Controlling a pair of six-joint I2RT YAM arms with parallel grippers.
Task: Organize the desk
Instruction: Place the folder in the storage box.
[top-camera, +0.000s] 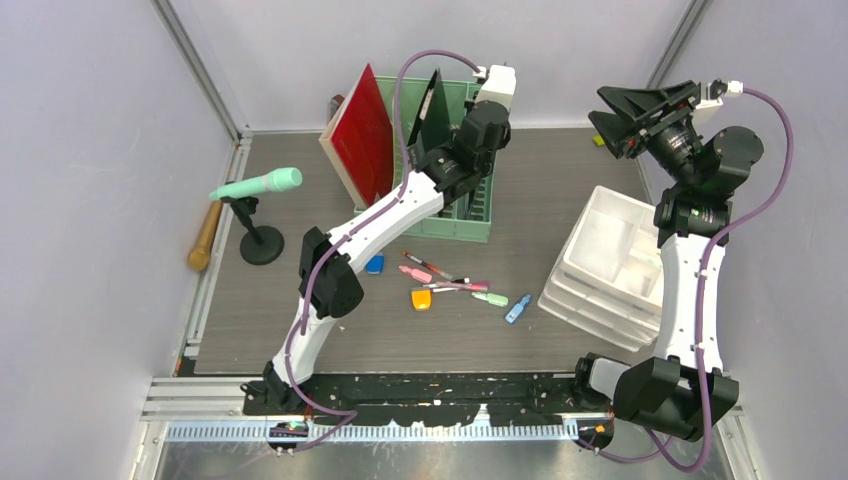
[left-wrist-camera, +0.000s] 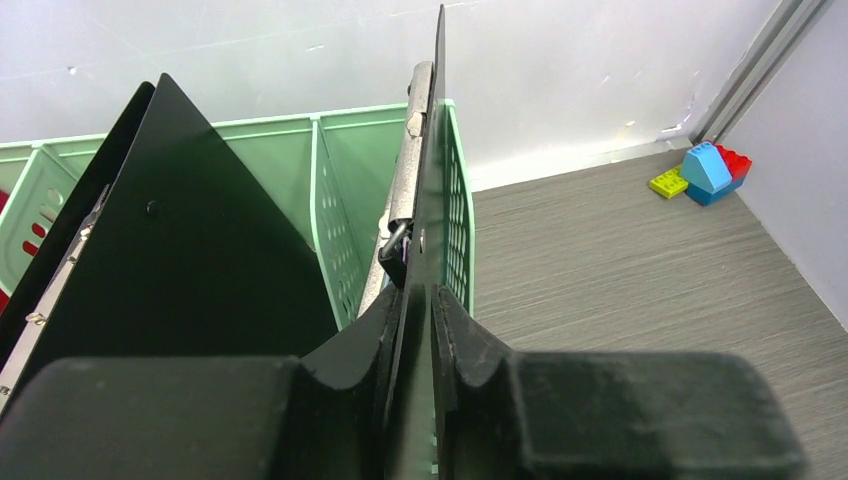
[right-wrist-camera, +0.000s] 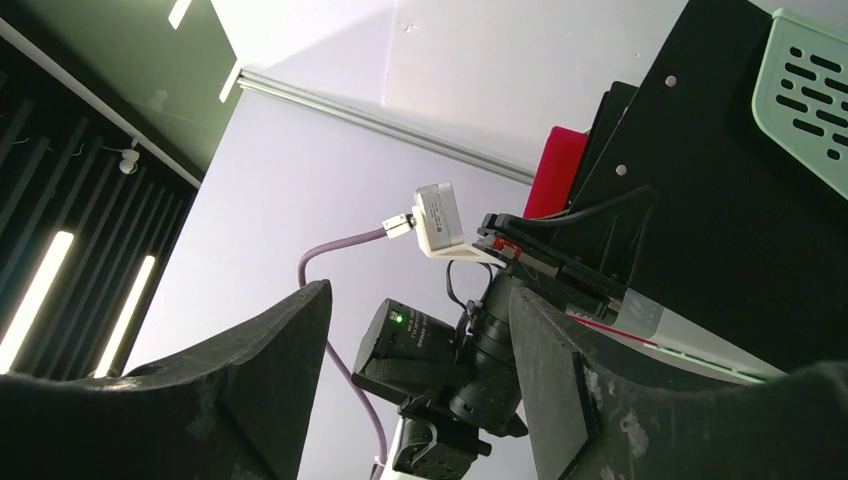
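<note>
The desk (top-camera: 560, 190) is a grey-brown wood-grain top; it also shows in the left wrist view (left-wrist-camera: 620, 260). A mint-green file rack (top-camera: 470, 215) stands at its back centre. My left gripper (top-camera: 487, 115) reaches into the rack and is shut on the thin cover of a black binder (top-camera: 435, 105). In the left wrist view the gripper (left-wrist-camera: 420, 300) pinches that cover (left-wrist-camera: 437, 150) edge-on in the rack's rightmost slot (left-wrist-camera: 460, 200). A second black binder (left-wrist-camera: 190, 250) leans to the left. My right gripper (top-camera: 620, 120) is raised above the back right, open and empty (right-wrist-camera: 420, 330).
A red binder (top-camera: 362, 135) leans at the rack's left. Pens and markers (top-camera: 450, 285) lie scattered in the middle. A white drawer unit (top-camera: 610, 265) stands at the right. A mint microphone on a stand (top-camera: 262, 184) and a wooden handle (top-camera: 205, 237) are at the left. Toy bricks (left-wrist-camera: 700, 172) sit in the back right corner.
</note>
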